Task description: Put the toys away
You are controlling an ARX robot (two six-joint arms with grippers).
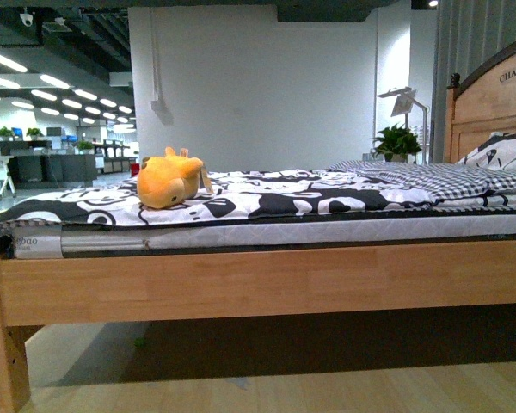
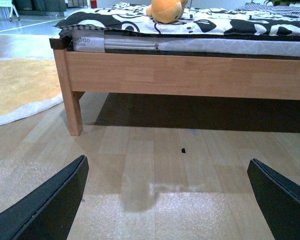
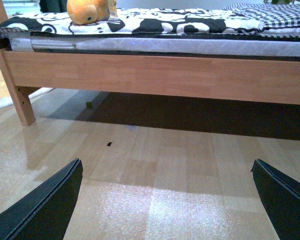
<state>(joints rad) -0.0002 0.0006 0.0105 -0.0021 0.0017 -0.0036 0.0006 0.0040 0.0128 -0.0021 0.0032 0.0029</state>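
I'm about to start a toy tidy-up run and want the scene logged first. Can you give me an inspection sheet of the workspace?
Surface: black-and-white bedspread on a wooden bed frame; wood floor in front.
Job's things: one orange plush lying on the bedspread near the foot end, nothing touching it.
Clutter: dark speck on the floor; small green bit at the edge of the bed's shadow.
Grippers: left gripper and right gripper both open, empty, low over the floor.
Cables: nothing seen.
Surroundings: rug, headboard, plant, office desks behind.
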